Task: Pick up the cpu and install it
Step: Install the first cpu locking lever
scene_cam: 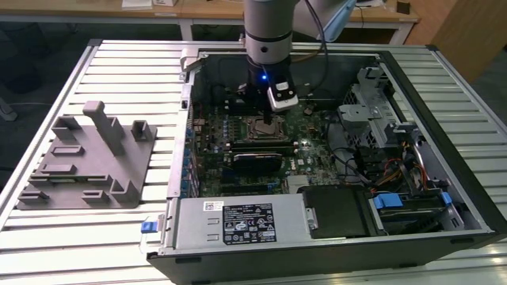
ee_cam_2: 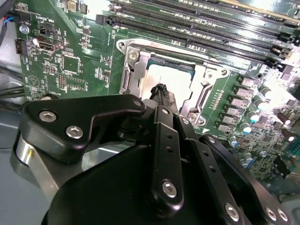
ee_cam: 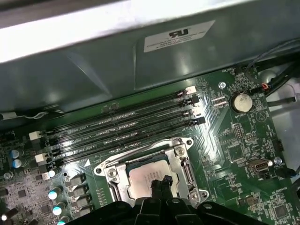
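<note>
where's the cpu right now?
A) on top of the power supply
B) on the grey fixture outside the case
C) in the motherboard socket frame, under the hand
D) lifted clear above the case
C: in both wrist views the cpu lies inside the socket frame, with the hand right over it.

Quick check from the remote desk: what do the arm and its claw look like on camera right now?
In the exterior view the arm is a grey cylinder with a dark cable alongside and a blue light low on the wrist. A small white and silver block sits on its side. In both wrist views the claw is matte black, built of angular plates and linkage bars fastened with silver screws, narrowing to slim tips.
</note>
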`<action>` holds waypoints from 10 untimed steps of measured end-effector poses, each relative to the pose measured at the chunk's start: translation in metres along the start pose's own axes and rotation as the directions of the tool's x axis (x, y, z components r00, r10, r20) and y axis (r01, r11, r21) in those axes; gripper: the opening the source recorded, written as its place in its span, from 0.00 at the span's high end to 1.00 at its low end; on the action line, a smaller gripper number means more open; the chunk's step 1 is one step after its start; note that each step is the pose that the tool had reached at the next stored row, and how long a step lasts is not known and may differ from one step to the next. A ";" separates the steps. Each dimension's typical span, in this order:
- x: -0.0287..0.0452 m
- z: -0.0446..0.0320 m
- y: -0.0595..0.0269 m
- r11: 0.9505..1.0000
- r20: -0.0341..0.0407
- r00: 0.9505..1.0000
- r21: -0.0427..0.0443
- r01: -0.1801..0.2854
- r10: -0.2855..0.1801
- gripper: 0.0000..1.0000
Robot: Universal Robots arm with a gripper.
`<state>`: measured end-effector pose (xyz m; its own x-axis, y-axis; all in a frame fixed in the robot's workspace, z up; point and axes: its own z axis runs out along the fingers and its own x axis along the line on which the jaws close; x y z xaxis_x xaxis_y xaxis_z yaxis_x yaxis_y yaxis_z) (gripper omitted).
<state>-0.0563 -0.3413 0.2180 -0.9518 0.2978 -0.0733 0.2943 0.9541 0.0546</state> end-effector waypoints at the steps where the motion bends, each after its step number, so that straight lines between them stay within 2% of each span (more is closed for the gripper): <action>1: -0.0009 0.0002 0.0002 1.000 -0.004 1.000 0.001 0.003 -0.003 0.89; 3: -0.0019 0.0009 0.0005 1.000 -0.010 1.000 0.001 0.017 -0.017 0.89; 5: -0.0018 0.0014 0.0005 0.999 -0.012 0.999 0.000 0.046 -0.046 0.89; 10: -0.0017 0.0034 0.0005 0.992 -0.017 0.992 -0.006 0.123 -0.124 0.89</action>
<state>-0.0543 -0.3412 0.2148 -0.9822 0.1771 -0.0628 0.1740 0.9834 0.0507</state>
